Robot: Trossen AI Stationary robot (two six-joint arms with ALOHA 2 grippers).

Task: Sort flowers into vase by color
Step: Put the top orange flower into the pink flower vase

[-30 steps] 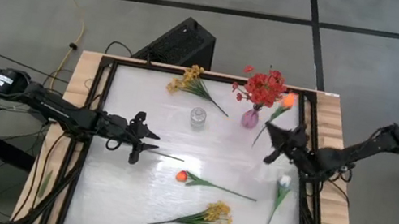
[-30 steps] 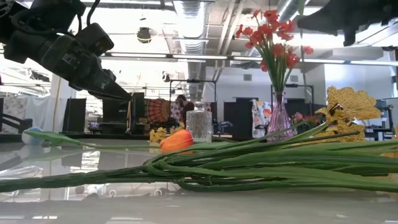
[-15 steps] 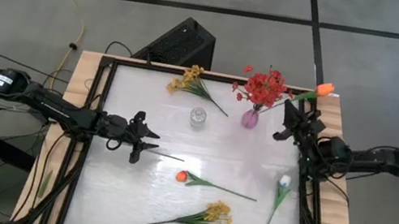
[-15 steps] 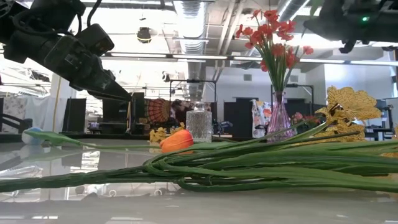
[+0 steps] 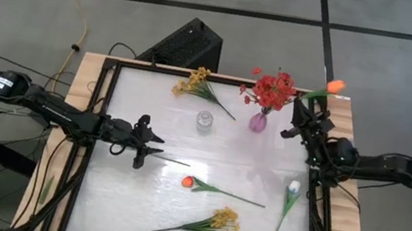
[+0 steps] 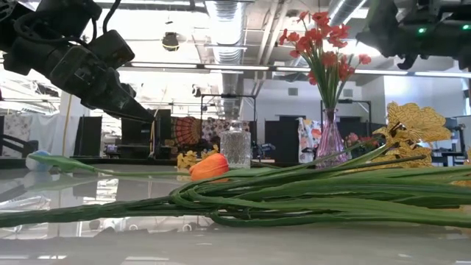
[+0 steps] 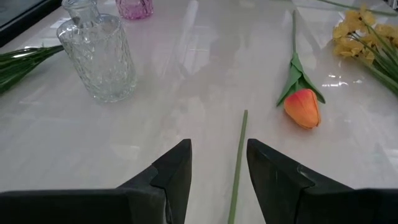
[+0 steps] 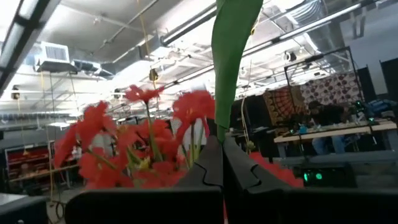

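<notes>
Right tool (image 5: 302,115) pinches an orange tulip (image 5: 335,86) by its stem beside the pink vase (image 5: 258,123) of red sprays (image 5: 273,90); dropped there, colours mix. Left tool (image 5: 142,142) waits half-open mid-counter.

The table (image 5: 209,146) top was glossy white, mirroring the stems. The clear vase (image 7: 102,53) looked like cut glass, ribbed and shiny; the pink vase (image 5: 258,123) was patterned tinted glass. The table's edge looked like pale bare wood. Both grippers' fingers (image 7: 174,171) were matt black plastic.
</notes>
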